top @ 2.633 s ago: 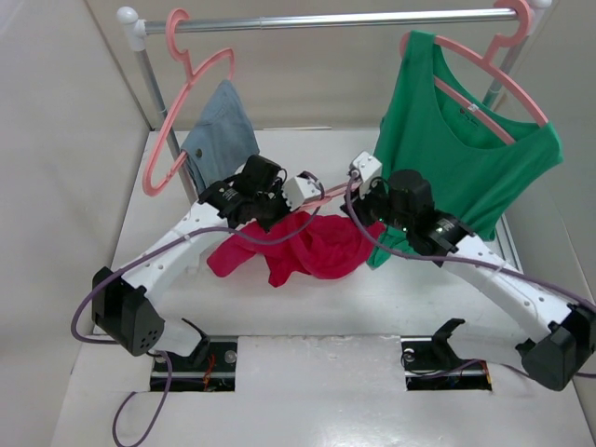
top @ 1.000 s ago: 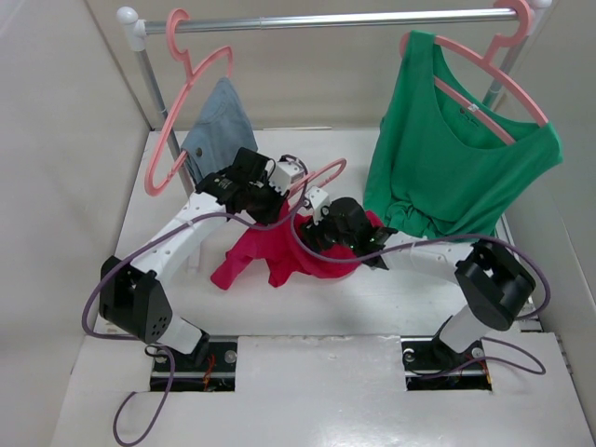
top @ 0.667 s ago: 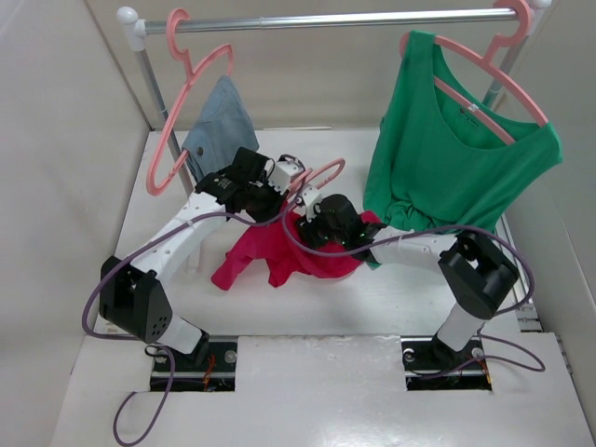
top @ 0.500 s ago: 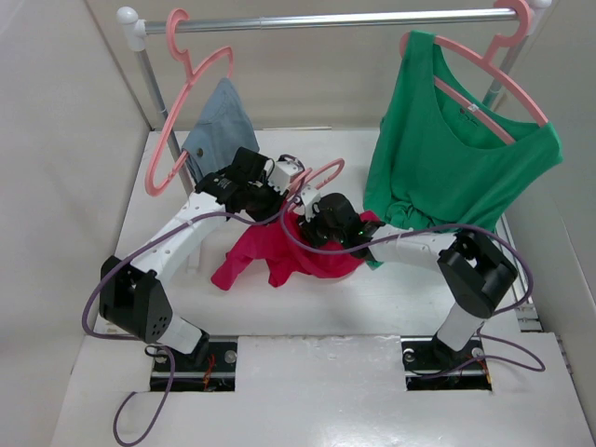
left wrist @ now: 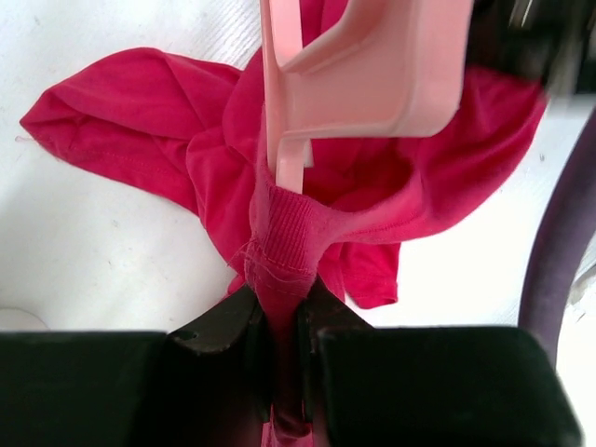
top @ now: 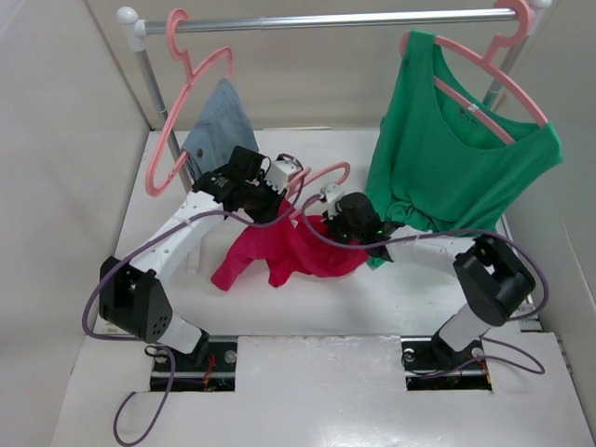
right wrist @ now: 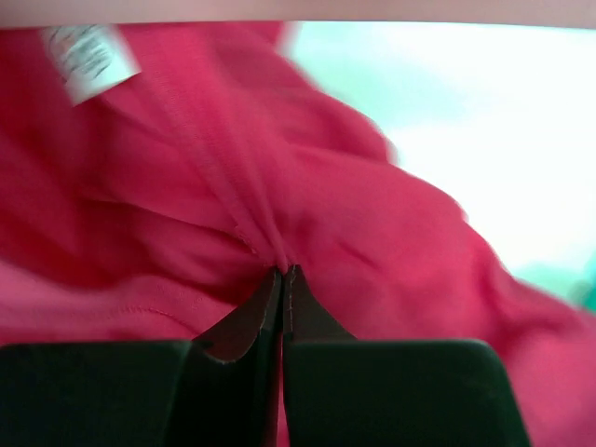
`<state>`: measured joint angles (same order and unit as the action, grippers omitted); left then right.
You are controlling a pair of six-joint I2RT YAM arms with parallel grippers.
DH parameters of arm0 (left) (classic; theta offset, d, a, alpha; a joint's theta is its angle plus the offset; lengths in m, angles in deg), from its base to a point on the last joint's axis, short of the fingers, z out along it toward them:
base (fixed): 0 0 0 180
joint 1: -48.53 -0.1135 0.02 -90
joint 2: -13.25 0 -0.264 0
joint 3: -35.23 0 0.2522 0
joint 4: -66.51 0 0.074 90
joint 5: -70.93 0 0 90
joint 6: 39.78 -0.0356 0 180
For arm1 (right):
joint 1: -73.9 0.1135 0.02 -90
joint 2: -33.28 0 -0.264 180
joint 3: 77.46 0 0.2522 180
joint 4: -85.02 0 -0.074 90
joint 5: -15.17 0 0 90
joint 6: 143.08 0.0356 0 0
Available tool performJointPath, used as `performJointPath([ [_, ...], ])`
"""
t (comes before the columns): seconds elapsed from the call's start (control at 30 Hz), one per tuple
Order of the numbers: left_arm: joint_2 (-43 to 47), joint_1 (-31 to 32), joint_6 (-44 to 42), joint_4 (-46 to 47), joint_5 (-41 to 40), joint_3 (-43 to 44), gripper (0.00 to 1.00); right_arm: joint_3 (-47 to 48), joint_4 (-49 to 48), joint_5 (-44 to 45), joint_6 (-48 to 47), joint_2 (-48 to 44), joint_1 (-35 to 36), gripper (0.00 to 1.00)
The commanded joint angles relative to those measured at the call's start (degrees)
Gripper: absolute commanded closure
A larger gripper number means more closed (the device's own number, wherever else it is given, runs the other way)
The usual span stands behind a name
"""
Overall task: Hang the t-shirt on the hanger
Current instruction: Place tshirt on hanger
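At the far left the grey-blue cloth (top: 222,126) hung on its own hanger, out of play. Next to it, the left end effector (left wrist: 280,309) was clamped on the ribbed neckband of the t-shirt (top: 300,253). The bar of the hanger (left wrist: 365,63) came down into the same pinch, so cloth and plastic seemed to be held together there. Most of the shirt lay bunched on the table (top: 391,298) under and between the two arms, one sleeve trailing toward the left arm.

The right arm had changed most. A few seconds before, it reached in from the right with its elbow out. Now it was folded close, and over the last half second its wrist had drawn a little to the right. The hanger's hook swung slightly with it. The right end effector (right wrist: 282,282) was closed tight on a fold of the crimson cloth, just below the white label (right wrist: 90,51).

That pull probably served to open the neck hole around the hanger's shoulder. The shirt was not yet dressed on it, and only the collar appeared threaded. The green top (top: 456,158) hung close by on the right.
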<state>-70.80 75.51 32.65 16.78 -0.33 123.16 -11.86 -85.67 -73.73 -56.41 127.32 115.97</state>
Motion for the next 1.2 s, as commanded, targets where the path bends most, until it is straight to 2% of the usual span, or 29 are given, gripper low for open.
performJointPath([
  [0.0, 2.66, -0.35, -3.86, -0.25, 0.68, 1.95, 1.00, -2.87, 0.49, 2.41, 3.68, -5.96, -5.05, 1.00],
  [0.1, 6.61, -0.35, -9.14, -1.64, 6.01, -0.69, 1.00, -6.04, 0.49, 2.94, 6.58, -11.58, -11.37, 1.00],
  [0.13, 9.06, -0.35, -14.38, -3.39, 8.22, -1.83, 1.00, -6.65, 0.49, 2.94, 7.11, -13.77, -14.96, 1.00],
  [0.27, 12.41, -0.35, -23.73, -8.40, 13.77, -3.68, 1.00, -7.36, 0.49, -0.39, 6.50, -15.55, -21.56, 1.00],
  [0.43, 14.26, -0.35, -32.78, -11.32, 8.69, -7.98, 1.00, -7.44, 0.49, -3.38, 5.79, -18.62, -27.90, 1.00],
  [0.5, 15.40, -0.35, -32.02, -8.17, 3.95, -11.05, 1.00, -7.45, 0.49, -5.05, 5.27, -19.68, -29.31, 1.00],
  [0.73, 14.18, -0.35, -29.47, -3.07, -6.60, -13.43, 1.00, -4.64, 5.59, -4.70, 2.28, -25.56, -30.37, 1.00],
  [0.83, 11.64, 0.52, -28.94, -2.44, -9.24, -13.44, 1.00, -3.24, 6.21, -7.43, -1.84, -27.24, -27.40, 1.00],
  [0.87, 10.24, 1.14, -28.24, -2.44, -9.77, -12.48, 1.00, -1.75, 6.73, -8.13, -3.33, -27.94, -24.34, 1.00],
  [1.0, 9.17, 3.77, -29.37, -4.19, -4.79, -8.44, 1.00, 3.34, 8.05, -16.64, -10.80, -26.73, -17.11, 1.00],
  [1.03, 9.17, 4.30, -29.37, -4.20, -1.64, -7.65, 1.00, 4.41, 8.05, -18.66, -10.82, -26.19, -16.32, 1.00],
  [1.17, 9.17, 5.10, -31.21, -5.87, 2.69, -4.22, 1.00, 10.03, 10.94, -29.99, -12.74, -22.59, -15.26, 1.00],
])
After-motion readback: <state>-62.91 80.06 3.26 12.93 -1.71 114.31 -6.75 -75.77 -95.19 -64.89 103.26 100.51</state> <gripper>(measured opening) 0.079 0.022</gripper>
